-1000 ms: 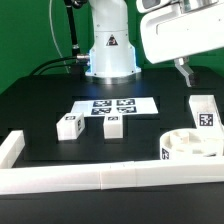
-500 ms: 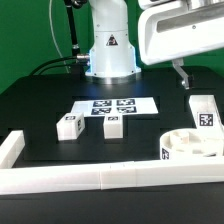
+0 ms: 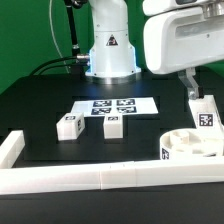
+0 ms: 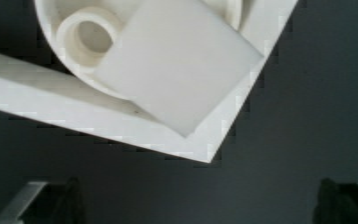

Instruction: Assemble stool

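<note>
The stool's round white seat (image 3: pixel 190 143) lies at the exterior view's right, against the border rail. One white tagged leg (image 3: pixel 205 112) stands upright in it. Two more tagged legs (image 3: pixel 69 125) (image 3: pixel 113 125) lie on the black table near the middle. My gripper (image 3: pixel 191 90) hangs open above and just in front of the upright leg, holding nothing. In the wrist view the seat (image 4: pixel 87 38) with a round socket and a flat white leg face (image 4: pixel 185 65) show beyond my gripper (image 4: pixel 197 205). Its dark fingertips (image 4: pixel 34 200) stand far apart with only table between them.
The marker board (image 3: pixel 112 105) lies flat in front of the robot base (image 3: pixel 108 50). A long white border rail (image 3: pixel 100 178) runs along the front edge and turns up the left side (image 3: pixel 10 150). Its corner (image 4: pixel 194 140) shows in the wrist view.
The hand has come down slightly and turned. The jaws stayed open. None of the parts moved.
</note>
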`<act>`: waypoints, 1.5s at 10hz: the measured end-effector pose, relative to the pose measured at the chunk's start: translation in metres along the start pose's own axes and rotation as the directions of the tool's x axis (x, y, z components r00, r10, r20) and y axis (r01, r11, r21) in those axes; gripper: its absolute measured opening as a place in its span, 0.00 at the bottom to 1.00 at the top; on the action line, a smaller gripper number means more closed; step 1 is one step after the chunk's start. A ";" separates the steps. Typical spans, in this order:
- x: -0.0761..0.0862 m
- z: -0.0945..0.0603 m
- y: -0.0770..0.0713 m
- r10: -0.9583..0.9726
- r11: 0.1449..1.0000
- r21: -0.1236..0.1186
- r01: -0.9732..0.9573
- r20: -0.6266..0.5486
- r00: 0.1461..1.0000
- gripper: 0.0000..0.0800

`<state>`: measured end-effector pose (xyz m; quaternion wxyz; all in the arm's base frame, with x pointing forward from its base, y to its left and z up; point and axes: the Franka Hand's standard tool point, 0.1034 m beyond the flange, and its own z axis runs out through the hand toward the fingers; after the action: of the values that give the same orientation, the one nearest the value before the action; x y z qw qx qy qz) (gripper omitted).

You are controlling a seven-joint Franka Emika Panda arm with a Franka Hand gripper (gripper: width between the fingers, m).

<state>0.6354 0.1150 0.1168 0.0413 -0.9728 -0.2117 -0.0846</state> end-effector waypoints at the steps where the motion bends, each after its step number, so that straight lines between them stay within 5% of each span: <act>1: 0.000 0.000 0.001 -0.054 0.999 -0.001 0.054 0.001 0.999 0.81; 5: -0.005 0.011 -0.006 -0.455 0.890 -0.017 0.456 0.034 0.890 0.81; 6: -0.008 0.015 -0.007 -0.457 0.889 -0.034 0.457 0.018 0.889 0.81; 13: -0.032 0.020 -0.017 -0.456 0.889 -0.025 0.457 0.036 0.889 0.81; 15: -0.036 0.023 -0.010 -0.446 0.894 -0.024 0.447 0.041 0.894 0.78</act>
<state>0.6025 0.1123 0.0887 0.0010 -0.9001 -0.4286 -0.0784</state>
